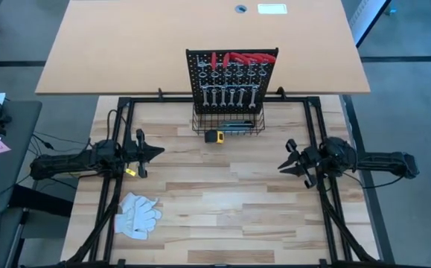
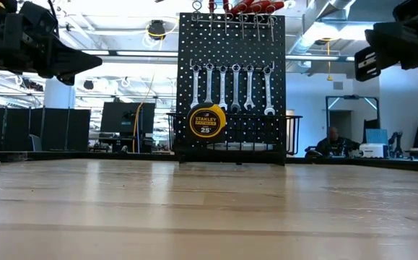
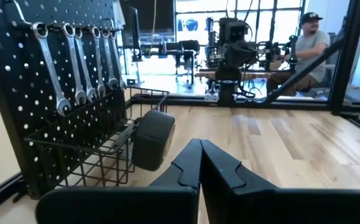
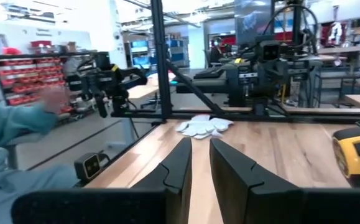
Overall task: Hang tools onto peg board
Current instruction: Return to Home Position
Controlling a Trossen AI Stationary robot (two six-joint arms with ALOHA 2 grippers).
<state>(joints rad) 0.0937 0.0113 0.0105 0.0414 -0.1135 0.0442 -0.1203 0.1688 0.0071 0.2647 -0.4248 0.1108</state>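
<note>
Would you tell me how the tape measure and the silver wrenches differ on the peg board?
The tape measure is chunky, yellow and black; the wrenches are slim and silver. The tape measure hangs on the front of the wire basket at the base; the wrenches hang upright from hooks above it. Both are stowed on the peg board.

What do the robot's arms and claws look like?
The left arm and right arm are dark and jointed. The left claw and right claw each have two dark, tapered fingers. A small yellow tag sits by the left claw.
</note>
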